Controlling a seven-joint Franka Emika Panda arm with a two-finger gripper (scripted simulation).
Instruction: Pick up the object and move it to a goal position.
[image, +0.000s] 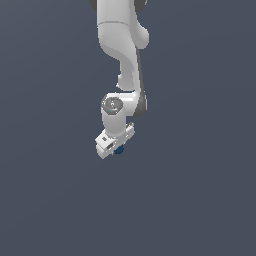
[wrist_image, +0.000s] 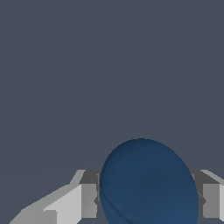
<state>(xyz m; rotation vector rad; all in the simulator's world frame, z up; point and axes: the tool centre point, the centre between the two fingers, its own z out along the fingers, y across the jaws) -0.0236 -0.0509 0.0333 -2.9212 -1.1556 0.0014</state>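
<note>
The dark blue ball (wrist_image: 148, 183) sits between my gripper's two grey fingers (wrist_image: 89, 200), which press against it on both sides. In the exterior view the white gripper (image: 114, 142) hangs at the end of the arm near the middle of the picture. Only a small part of the ball (image: 119, 149) peeks out under the hand there. The gripper is shut on the ball. Whether the ball rests on the floor or is lifted off it cannot be told.
A plain dark grey-blue floor (image: 200, 200) fills both views. The white arm (image: 122, 40) comes in from the top edge of the exterior view. No goal marker shows.
</note>
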